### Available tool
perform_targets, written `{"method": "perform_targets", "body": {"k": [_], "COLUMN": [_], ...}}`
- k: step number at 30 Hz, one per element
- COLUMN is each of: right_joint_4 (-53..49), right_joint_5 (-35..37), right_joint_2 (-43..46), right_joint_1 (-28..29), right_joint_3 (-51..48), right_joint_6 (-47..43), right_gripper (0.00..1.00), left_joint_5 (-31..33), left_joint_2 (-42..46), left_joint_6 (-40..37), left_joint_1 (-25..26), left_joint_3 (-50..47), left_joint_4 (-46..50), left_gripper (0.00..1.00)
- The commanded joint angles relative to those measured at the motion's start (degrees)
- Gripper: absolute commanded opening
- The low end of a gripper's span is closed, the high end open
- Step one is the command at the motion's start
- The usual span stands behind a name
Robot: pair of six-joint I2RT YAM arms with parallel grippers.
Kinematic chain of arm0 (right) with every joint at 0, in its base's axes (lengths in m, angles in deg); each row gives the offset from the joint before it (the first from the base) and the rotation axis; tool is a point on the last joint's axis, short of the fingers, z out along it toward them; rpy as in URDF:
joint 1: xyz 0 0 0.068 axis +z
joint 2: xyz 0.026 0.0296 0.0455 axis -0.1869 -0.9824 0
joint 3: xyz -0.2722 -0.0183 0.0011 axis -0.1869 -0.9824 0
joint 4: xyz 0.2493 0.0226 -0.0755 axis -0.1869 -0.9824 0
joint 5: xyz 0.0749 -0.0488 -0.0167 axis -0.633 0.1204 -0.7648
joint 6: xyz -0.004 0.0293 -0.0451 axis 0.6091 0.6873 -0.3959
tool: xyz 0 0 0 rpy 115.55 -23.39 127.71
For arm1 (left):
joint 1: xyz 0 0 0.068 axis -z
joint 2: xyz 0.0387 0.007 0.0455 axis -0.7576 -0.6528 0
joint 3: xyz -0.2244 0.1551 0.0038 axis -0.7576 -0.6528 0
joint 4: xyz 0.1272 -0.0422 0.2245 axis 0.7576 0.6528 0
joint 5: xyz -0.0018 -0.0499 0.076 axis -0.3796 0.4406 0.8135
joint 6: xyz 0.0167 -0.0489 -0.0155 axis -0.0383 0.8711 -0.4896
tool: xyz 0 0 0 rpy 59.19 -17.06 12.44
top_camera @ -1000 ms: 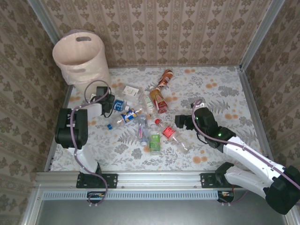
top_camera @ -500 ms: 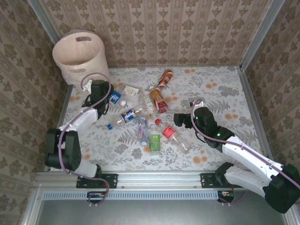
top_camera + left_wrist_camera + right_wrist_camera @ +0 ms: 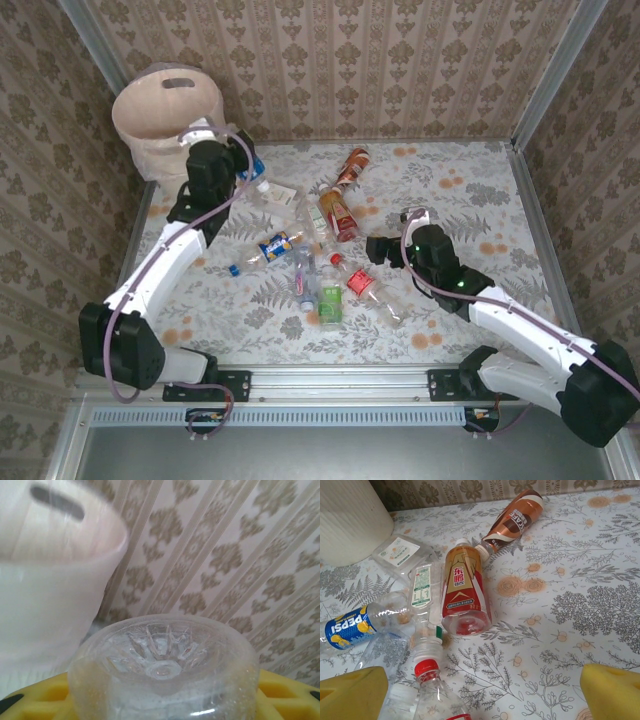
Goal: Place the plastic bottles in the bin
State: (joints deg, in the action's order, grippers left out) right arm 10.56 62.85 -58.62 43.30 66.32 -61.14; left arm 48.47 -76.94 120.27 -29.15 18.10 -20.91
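My left gripper (image 3: 243, 160) is raised beside the pale beige bin (image 3: 165, 110) and is shut on a clear plastic bottle with a blue label (image 3: 251, 170). In the left wrist view the bottle's ribbed base (image 3: 164, 665) sits between the yellow pads (image 3: 287, 695), with the bin's wall (image 3: 45, 605) just left. Several more bottles lie mid-table: a Pepsi one (image 3: 275, 243), a red-labelled one (image 3: 462, 592), a brown one (image 3: 512, 522) and a red-capped one (image 3: 427, 680). My right gripper (image 3: 382, 250) hangs open just right of them, nothing between its fingers (image 3: 350, 695).
A flattened clear container (image 3: 402, 552) lies near the bin's foot. A green-labelled bottle (image 3: 330, 300) lies at the front of the pile. Wallpapered walls and metal rails (image 3: 545, 240) fence the flowered table (image 3: 470, 190), whose right half is bare.
My left arm has lifted the blue-labelled bottle off the table and swung it up and back towards the bin. The right gripper has crept slightly left towards the pile.
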Motion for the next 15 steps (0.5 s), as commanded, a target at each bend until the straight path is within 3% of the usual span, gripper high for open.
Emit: {"method": "perform_targets", "body": {"k": [1,10,15], "right_joint_4": [1.99,1.61,1.56], "right_joint_5": [0.35,1.27,2.23], "right_joint_2": [-0.22,3.23,4.84], "right_joint_1": [0.16,0.16,0.16], "right_joint_3": [2.36,1.5,0.62], "right_joint_6": [-1.39,-1.63,-0.62], "right_gripper": [1.0,1.0,1.0], "left_joint_5": [-2.83,-5.75,-6.99], "left_joint_2": [-2.04,-10.05,-12.8], "left_joint_6": [-7.49,-14.17,-11.02], "left_joint_1": [-1.54,-8.24,-14.0], "left_joint_3": [7.06,25.14,27.31], "left_joint_4": [-3.32,-0.83,-5.54], "left_gripper": [0.55,0.53,0.53]}}
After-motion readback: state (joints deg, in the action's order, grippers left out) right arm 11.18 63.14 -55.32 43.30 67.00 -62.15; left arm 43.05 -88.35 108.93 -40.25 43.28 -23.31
